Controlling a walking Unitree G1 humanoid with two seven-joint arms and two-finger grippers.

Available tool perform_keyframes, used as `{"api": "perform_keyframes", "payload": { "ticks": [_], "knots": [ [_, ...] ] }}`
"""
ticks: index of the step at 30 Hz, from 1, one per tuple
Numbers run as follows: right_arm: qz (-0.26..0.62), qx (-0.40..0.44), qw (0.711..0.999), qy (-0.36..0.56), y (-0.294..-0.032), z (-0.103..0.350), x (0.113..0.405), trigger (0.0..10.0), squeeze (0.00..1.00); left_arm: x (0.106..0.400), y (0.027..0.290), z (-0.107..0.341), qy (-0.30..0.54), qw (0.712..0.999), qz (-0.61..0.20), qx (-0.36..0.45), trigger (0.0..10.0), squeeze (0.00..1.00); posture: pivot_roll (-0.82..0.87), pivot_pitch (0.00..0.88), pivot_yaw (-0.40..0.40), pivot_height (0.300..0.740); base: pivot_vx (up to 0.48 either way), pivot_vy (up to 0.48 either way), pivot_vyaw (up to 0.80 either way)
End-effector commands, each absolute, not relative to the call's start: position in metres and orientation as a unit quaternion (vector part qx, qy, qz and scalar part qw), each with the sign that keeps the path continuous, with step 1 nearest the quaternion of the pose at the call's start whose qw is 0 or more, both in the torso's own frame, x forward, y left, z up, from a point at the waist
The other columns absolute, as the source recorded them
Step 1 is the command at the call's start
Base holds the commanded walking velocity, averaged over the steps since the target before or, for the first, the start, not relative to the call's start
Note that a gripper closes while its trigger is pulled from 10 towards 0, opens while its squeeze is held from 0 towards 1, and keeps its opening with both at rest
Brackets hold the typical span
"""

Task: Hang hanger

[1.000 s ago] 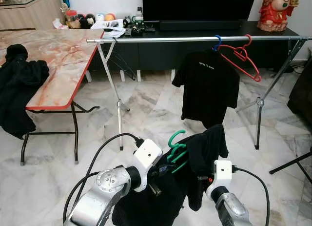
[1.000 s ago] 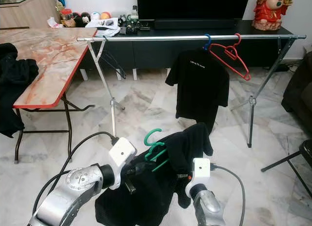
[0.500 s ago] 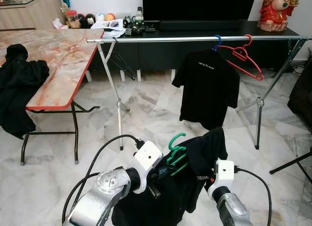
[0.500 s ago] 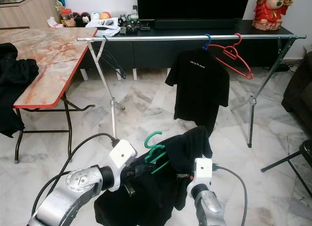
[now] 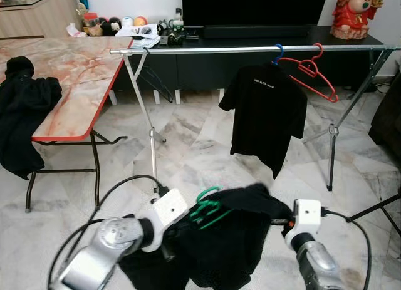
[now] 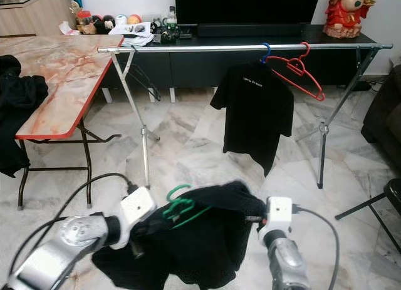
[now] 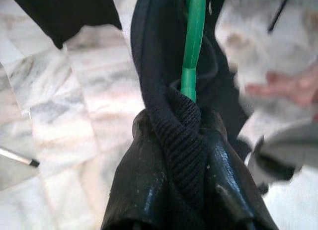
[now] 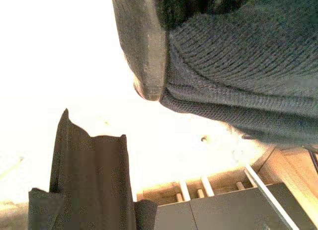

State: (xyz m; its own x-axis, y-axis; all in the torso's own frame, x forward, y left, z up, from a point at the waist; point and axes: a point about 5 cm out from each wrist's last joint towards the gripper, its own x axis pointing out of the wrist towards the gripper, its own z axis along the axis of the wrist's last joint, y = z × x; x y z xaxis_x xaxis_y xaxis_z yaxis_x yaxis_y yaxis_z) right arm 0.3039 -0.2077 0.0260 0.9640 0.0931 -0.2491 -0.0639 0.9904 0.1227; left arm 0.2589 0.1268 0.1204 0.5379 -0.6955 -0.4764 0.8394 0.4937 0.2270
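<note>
A green hanger (image 5: pixel 207 208) carrying a black knit garment (image 5: pixel 229 246) is held low before the robot, its left gripper (image 7: pixel 181 135) clamped on hanger and ribbed collar, its right gripper (image 8: pixel 164 41) pinching the cloth's far edge. On the metal clothes rail (image 5: pixel 250 49) beyond hang three hangers: a blue one (image 5: pixel 279 54) bearing a black T-shirt (image 5: pixel 268 118), a bare red one (image 5: pixel 313 71), and a bare black one. More black clothing (image 5: pixel 25 114) lies on the marble-topped table (image 5: pixel 81 77).

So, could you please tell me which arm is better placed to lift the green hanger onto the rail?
Probably the left: the left gripper pinches the garment collar at the green hanger; the right gripper grips only the black garment.
</note>
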Motion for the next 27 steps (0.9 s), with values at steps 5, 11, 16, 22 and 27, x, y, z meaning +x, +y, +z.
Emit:
{"api": "perform_keyframes", "payload": {
  "ticks": [5, 11, 16, 22, 27],
  "knots": [
    [0.005, 0.05, 0.992, 0.12, -0.23, 0.034, 0.306, 0.0, 0.0, 0.251, 0.156, 0.119, 0.189, 0.817, -0.484, 0.249, 10.0, 0.0, 0.0, 0.071, -0.01, 0.74, 0.0, 0.0, 0.0],
    [0.001, 0.043, 0.992, 0.122, -0.236, 0.036, 0.306, 0.0, 0.0, 0.239, 0.177, 0.123, 0.199, 0.785, -0.534, 0.243, 10.0, 0.0, 0.0, 0.075, -0.014, 0.74, 0.0, 0.0, 0.0],
    [-0.001, 0.039, 0.991, 0.128, -0.239, 0.035, 0.305, 0.0, 0.0, 0.239, 0.185, 0.139, 0.16, 0.792, -0.553, 0.203, 10.0, 0.0, 0.0, 0.081, -0.019, 0.74, 0.0, 0.0, 0.0],
    [0.001, 0.033, 0.99, 0.138, -0.239, 0.033, 0.304, 0.0, 0.0, 0.229, 0.187, 0.142, 0.162, 0.759, -0.597, 0.203, 10.0, 0.0, 0.0, 0.085, -0.022, 0.74, 0.0, 0.0, 0.0],
    [0.0, 0.025, 0.99, 0.14, -0.241, 0.034, 0.304, 0.0, 0.0, 0.226, 0.205, 0.128, 0.242, 0.714, -0.591, 0.288, 10.0, 0.0, 0.0, 0.088, -0.024, 0.74, 0.0, 0.0, 0.0]
  ]
}}
